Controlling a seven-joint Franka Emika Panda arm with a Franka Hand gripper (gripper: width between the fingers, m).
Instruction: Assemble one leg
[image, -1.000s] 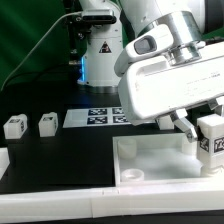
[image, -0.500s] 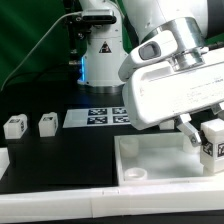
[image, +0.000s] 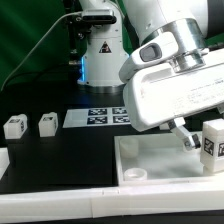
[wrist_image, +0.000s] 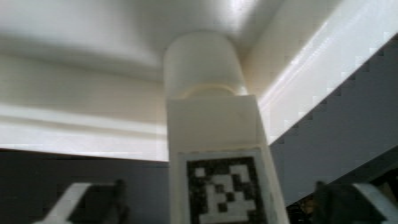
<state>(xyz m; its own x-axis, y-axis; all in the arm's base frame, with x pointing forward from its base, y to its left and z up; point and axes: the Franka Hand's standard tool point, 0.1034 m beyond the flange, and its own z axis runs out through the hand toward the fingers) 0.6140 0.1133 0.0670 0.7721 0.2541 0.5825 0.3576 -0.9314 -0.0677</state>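
Observation:
The leg (image: 213, 141) is a small white post with a black-and-white tag, standing upright at the corner of the white tray (image: 150, 152) on the exterior view's right. My gripper (image: 201, 134) straddles it. One finger (image: 186, 135) shows beside the leg with a gap. In the wrist view the leg (wrist_image: 222, 140) stands between the two fingers of the gripper (wrist_image: 222, 205), with dark gaps on both sides, so the jaws are open. The tray's corner walls (wrist_image: 89, 90) rise behind the leg.
Two more small tagged white posts (image: 14, 126) (image: 47, 123) stand on the black table at the exterior view's left. The marker board (image: 100, 117) lies behind the tray. A white part (image: 3, 160) sits at the left edge, and a white strip (image: 60, 205) runs along the front.
The arm and the leg have shifted slightly to the exterior view's right and down. The finger now stands a little apart from the leg.

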